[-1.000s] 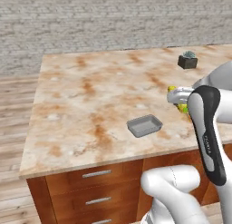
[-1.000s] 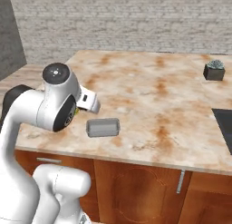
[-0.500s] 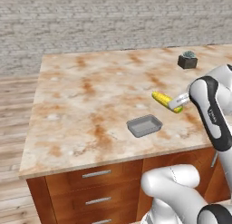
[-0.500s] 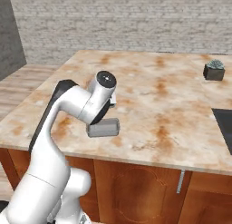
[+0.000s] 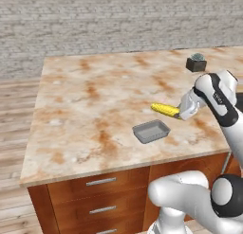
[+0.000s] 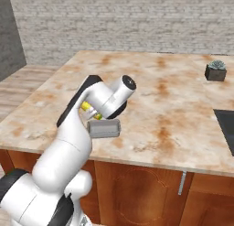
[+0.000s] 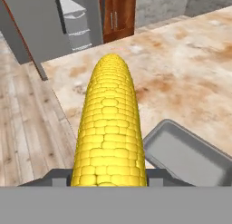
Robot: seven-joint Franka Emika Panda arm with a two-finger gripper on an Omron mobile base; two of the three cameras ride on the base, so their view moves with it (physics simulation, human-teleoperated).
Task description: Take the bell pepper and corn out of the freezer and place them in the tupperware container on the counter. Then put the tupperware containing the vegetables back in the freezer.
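Swinging left across the worktop (image 5: 95, 110) since the earlier frames, the arm has carried the corn from a little further right to a spot just right of and beyond the grey tray. The claw (image 5: 180, 113) is closed part-way around the base of the corn (image 5: 165, 109), gripping one end so the cob sticks out lengthwise toward the tray. In the hand view the corn (image 7: 109, 128) runs straight ahead, and the tray (image 7: 190, 153) lies below and to one side of it, not yet under it. That end-on grip likely serves the drop: the cob can be laid along the tray once lined up. The tray (image 5: 151, 131) sits empty near the front edge of the worktop, with nothing touching it. A small potted plant (image 5: 196, 62) stands far back on the right, well apart. The freezer (image 7: 72, 19) stands open beyond the worktop's end, its pale shelves showing. I see no bell pepper here.
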